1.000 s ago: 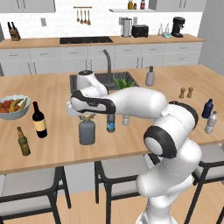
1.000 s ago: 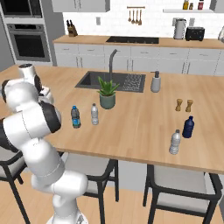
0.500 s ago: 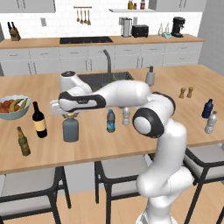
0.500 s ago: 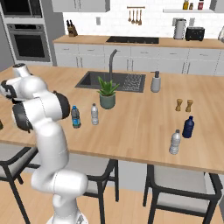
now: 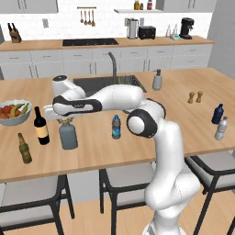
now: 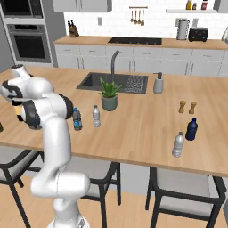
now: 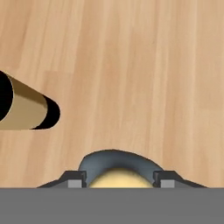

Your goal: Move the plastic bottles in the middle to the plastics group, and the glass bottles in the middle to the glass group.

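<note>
My claw [image 5: 67, 120] is clamped on the cork top of the fat glass bottle [image 5: 68, 136], I think; it stands on the desk [image 5: 137, 147] beside the wine bottle [image 5: 41, 127]; I should let go slowly and lift straight up.

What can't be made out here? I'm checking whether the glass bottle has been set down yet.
- Base of the squat glass bottle, left base view: too small to tell if it touches the counter.
- Same bottle, hand view: cap and shoulders show between the fingers; the body lies below the frame edge.
- Wine bottle, hand view: cut off by the left edge.
- Bottle, right base view: hidden behind the arm.
</note>
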Available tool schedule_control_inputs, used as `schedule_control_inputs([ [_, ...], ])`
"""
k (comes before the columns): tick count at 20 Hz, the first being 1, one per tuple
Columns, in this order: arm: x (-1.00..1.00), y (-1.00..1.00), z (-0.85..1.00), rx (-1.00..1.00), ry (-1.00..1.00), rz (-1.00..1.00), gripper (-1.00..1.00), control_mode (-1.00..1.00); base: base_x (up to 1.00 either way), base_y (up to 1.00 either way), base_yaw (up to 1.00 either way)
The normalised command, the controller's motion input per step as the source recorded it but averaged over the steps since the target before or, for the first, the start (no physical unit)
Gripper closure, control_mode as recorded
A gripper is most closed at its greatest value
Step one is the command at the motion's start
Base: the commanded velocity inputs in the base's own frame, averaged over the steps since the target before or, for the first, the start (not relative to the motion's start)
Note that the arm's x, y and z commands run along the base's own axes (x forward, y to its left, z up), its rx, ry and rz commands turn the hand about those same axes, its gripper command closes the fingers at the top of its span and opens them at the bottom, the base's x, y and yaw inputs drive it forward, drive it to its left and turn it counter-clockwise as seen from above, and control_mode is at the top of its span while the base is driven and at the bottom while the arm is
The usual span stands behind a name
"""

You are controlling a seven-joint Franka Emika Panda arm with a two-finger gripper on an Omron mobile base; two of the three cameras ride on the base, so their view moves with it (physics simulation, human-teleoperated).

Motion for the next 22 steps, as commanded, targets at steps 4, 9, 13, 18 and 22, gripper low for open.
schedule_control_inputs([
  [4,0.31,0.18,-0.29,0.00,0.00,0.00,1.00,-1.00,0.00,0.00,0.00],
  [9,-0.03,0.00,-0.41,0.00,0.00,0.00,1.00,-1.00,0.00,0.00,0.00],
  [13,-0.45,-0.10,-0.44,0.00,0.00,0.00,1.00,-1.00,0.00,0.00,0.00],
  [18,-0.36,-0.11,-0.33,0.00,0.00,0.00,-1.00,-1.00,0.00,0.00,0.00],
  [22,-0.22,-0.35,-0.10,0.00,-0.07,0.00,-1.00,-1.00,0.00,0.00,0.00],
])
